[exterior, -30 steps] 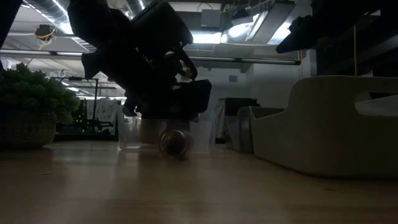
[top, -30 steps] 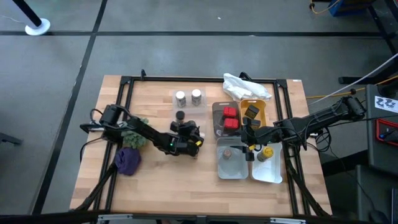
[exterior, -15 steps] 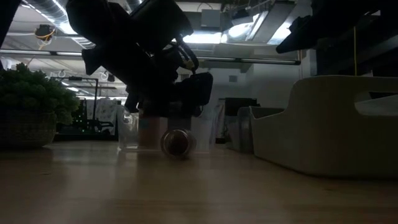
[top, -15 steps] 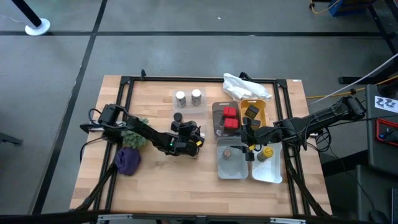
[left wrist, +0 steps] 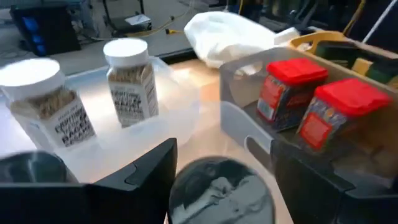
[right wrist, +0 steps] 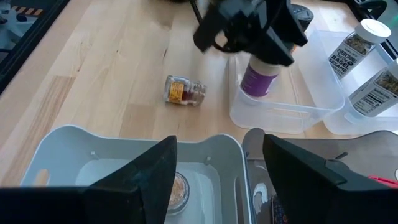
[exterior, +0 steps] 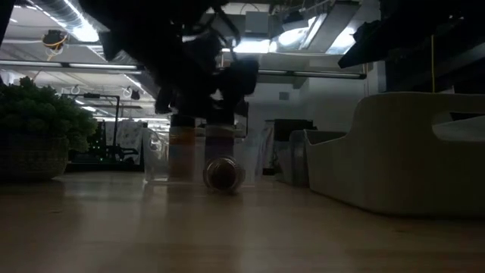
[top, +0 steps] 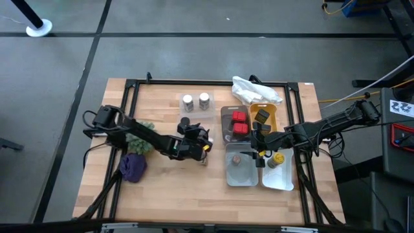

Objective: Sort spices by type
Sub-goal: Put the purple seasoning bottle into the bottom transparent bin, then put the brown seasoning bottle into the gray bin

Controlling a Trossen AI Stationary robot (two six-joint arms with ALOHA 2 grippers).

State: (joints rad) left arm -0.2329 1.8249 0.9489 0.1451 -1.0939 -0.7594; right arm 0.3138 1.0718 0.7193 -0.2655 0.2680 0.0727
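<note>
The high view looks straight down on the whole pale wooden table. The low view sits at tabletop height, dim, apparently facing a small toppled glass jar which the right wrist view also shows, from above and nearer.

From above, the left gripper covers whatever it holds — no label shows. The low view leaves that arm a black shape. The dark-capped jar is blurred and cut off at the frame's edge.
</note>
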